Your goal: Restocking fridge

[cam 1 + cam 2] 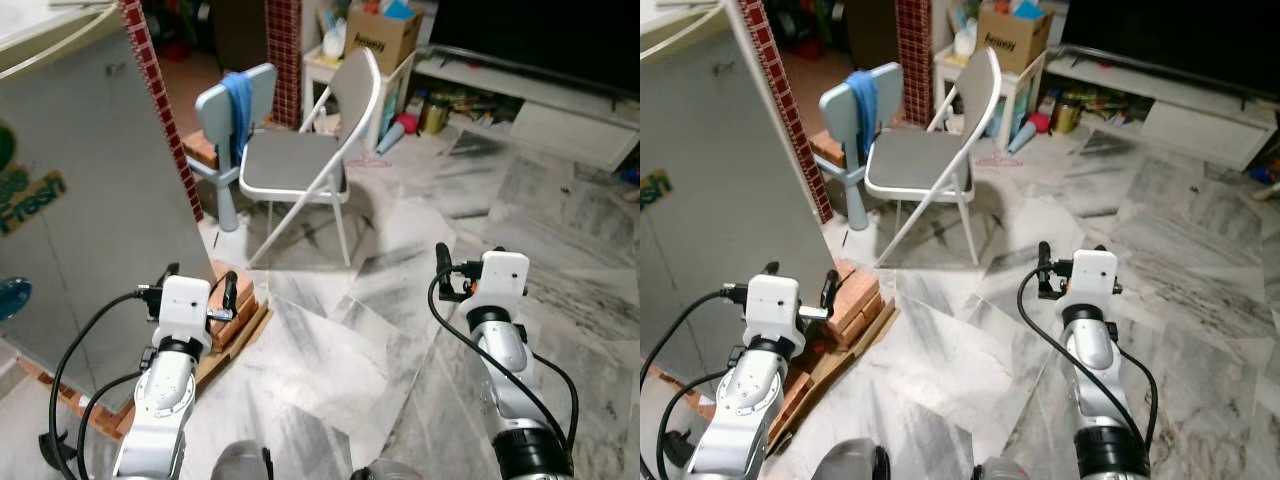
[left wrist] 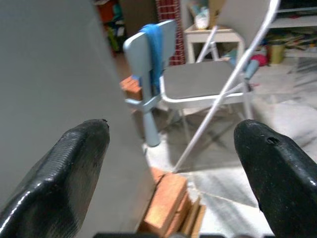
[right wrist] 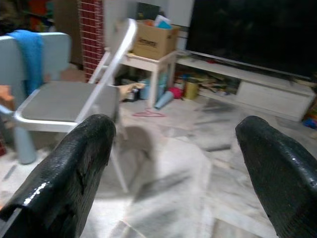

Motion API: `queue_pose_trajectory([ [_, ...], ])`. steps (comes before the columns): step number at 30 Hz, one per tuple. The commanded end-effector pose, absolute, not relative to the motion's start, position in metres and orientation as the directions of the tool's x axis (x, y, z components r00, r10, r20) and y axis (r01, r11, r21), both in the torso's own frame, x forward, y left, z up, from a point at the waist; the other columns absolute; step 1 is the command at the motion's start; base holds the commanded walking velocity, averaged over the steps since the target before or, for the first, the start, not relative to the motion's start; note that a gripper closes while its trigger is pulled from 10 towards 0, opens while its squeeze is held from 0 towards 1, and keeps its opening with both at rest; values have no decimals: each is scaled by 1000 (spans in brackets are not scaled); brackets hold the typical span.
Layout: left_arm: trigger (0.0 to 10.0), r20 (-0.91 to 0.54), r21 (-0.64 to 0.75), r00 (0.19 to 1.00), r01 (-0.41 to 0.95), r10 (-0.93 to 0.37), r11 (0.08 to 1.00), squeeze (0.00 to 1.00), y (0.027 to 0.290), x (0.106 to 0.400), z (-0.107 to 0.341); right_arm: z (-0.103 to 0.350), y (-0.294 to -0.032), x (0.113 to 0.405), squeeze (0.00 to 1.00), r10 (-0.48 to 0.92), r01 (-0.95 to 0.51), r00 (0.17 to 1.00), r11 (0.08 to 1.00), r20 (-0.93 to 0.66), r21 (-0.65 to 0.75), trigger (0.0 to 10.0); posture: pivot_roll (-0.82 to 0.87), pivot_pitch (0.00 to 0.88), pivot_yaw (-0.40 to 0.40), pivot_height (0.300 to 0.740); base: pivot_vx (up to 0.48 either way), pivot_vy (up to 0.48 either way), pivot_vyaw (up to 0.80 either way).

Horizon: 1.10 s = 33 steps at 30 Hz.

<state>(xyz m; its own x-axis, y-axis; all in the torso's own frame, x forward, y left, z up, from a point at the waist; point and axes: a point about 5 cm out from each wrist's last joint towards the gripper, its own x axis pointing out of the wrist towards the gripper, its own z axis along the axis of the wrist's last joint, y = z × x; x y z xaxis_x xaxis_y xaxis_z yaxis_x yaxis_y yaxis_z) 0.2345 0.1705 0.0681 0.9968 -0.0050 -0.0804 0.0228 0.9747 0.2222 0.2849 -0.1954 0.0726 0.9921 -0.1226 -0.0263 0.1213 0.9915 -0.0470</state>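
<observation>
The fridge (image 1: 90, 190) stands at my left, a tall pale grey cabinet with a green "Fresh" sticker; I see its door. My left gripper (image 1: 198, 282) is held up close beside the fridge's lower corner, open, with nothing between its black fingers (image 2: 64, 173). My right gripper (image 1: 468, 258) hovers over the marble floor to the right, also open and empty, as the right wrist view's spread fingers (image 3: 69, 168) show. No food item is in either gripper.
Orange bricks on a wooden pallet (image 1: 238, 310) prop the fridge's base, just past my left gripper. A grey folding chair (image 1: 300, 165) and a small blue chair with a blue cloth (image 1: 236, 105) stand ahead. A cardboard box (image 1: 381, 36) and low TV shelf (image 1: 540, 105) lie beyond.
</observation>
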Motion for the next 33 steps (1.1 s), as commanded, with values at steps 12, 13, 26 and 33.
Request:
queue_pose_trajectory([
  [12,10000,-91,247,996,26,-3,969,0,171,234,67,74,-185,289,0,-80,79,997,996,-18,-44,10000,73,25,-46,740,-45,458,0],
  [13,10000,-91,247,996,26,-3,969,0,171,234,67,74,-185,289,0,-80,79,997,996,-18,-44,10000,73,25,-46,740,-285,390,0],
  [26,10000,-82,249,996,54,-35,967,0,166,238,71,70,-183,287,0,-77,76,996,996,-32,-45,10000,81,27,-47,740,-312,369,0],
  [33,10000,-54,235,997,60,-48,970,0,163,240,75,70,-183,288,0,-81,79,996,996,-31,-50,10000,82,26,-51,740,-199,296,0],
])
